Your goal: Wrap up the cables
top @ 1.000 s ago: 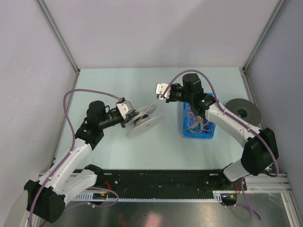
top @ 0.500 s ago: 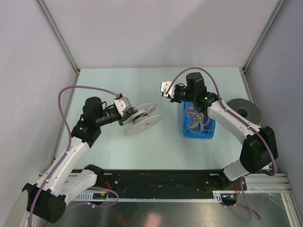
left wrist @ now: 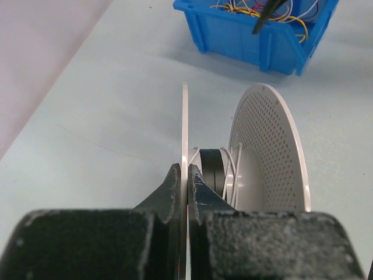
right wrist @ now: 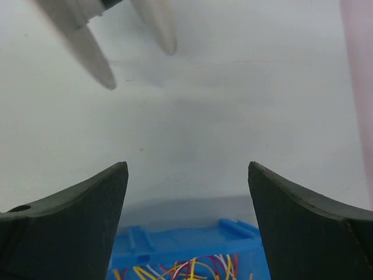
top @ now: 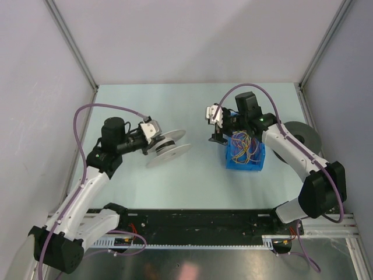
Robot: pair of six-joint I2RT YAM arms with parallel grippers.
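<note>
The cables (top: 245,149) lie as a tangle of yellow, orange and purple wires in a blue bin (top: 256,165). My right gripper (top: 221,131) hangs open above the bin's left end with nothing between its fingers. In the right wrist view the gripper (right wrist: 186,172) is spread wide over the cables (right wrist: 186,271) and the bin (right wrist: 169,242). My left gripper (top: 155,142) is shut on the far flange of a white spool (top: 169,147). The left wrist view shows the gripper (left wrist: 185,173) pinching that thin flange, with white wire (left wrist: 232,169) on the hub.
A grey disc (top: 300,137) lies on the table right of the bin. The left wrist view has the bin (left wrist: 245,38) ahead of the spool's perforated flange (left wrist: 274,151). Walls close in the table at the left, back and right.
My right gripper has opened and moved right and down to the bin's left end. The left arm has drawn the spool slightly left.
</note>
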